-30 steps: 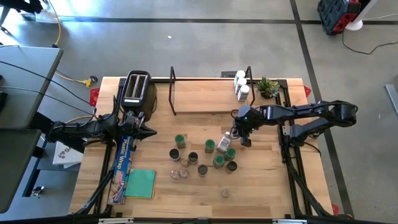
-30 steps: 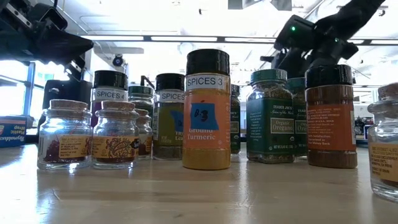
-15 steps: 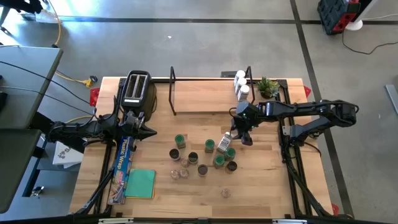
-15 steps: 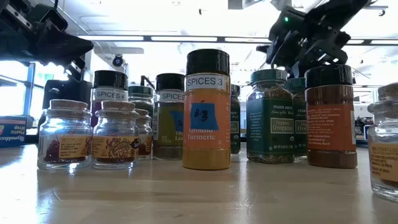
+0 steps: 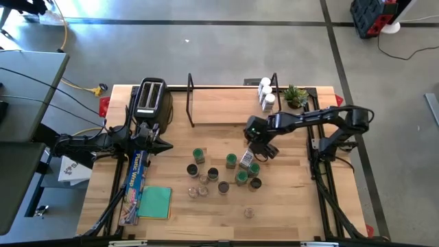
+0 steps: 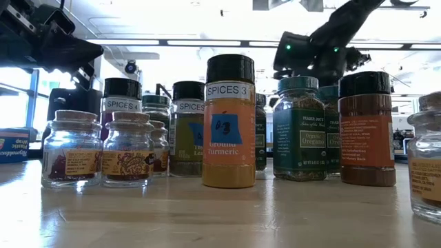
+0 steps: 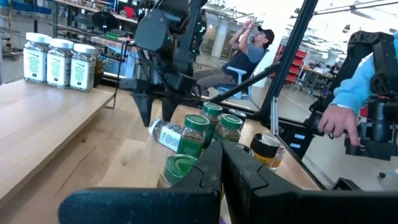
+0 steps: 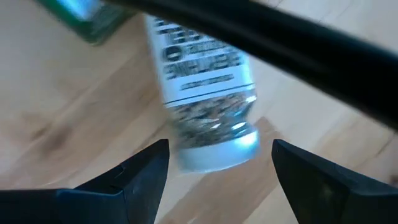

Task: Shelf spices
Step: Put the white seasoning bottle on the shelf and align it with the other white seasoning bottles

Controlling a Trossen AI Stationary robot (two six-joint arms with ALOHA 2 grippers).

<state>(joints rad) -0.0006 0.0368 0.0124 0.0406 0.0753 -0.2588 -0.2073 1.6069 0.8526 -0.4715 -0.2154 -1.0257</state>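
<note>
Several spice jars stand in a cluster at mid-table. One white-lidded jar lies tilted on its side, leaning against a green-lidded jar. My right gripper hangs open just above that lying jar, and its fingers straddle the white lid end without touching. Three white-lidded jars stand on the right end of the shelf at the far edge. My left gripper waits shut at the table's left, level, pointing at the cluster.
A toaster stands left of the shelf and a small potted plant right of it. A plastic-wrap box and a green pad lie near left. Beyond the table there is a seated person and a blue-sleeved hand.
My right gripper has turned and shifted only slightly over the lying white-lidded jar, and its fingers have opened wide. The jars have stayed put.
</note>
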